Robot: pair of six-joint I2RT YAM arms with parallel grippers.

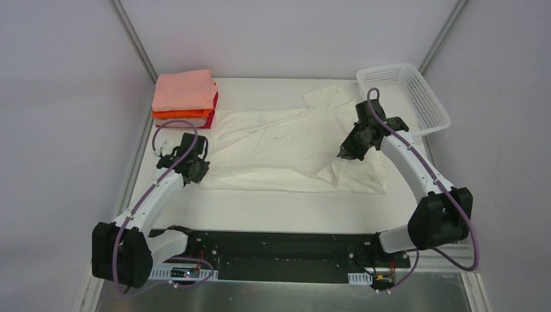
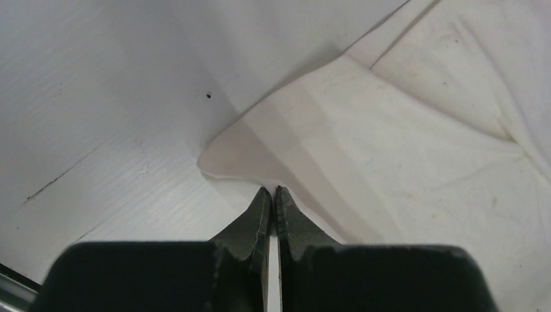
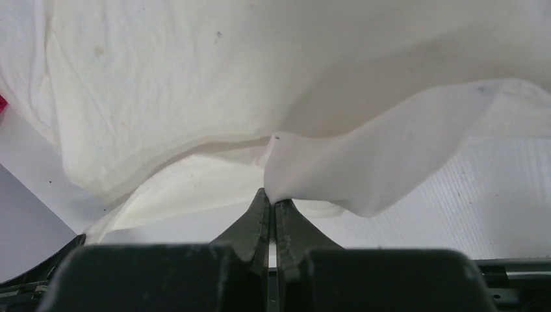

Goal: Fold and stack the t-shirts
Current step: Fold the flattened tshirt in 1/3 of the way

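- Left jaws: shut tight, pinching the near-left corner of the cream-white shirt (image 1: 286, 146). That corner is raised slightly off the counter (image 1: 273, 208).
- Right jaws: shut tight on a fold at the same shirt's right side, with the cloth drawn up clear of the counter.
- Cream-white shirt: spread mostly flat across mid-counter between the two arms, wrinkled, one sleeve pointing toward the far edge.
- Far left corner: folded stack with the salmon-pink shirt (image 1: 184, 90) on top, the orange shirt (image 1: 179, 113) beneath and the crimson-red shirt (image 1: 209, 122) lowest. The stack sits just beside the cream-white shirt.
- Far right corner: white lattice basket (image 1: 429, 104).
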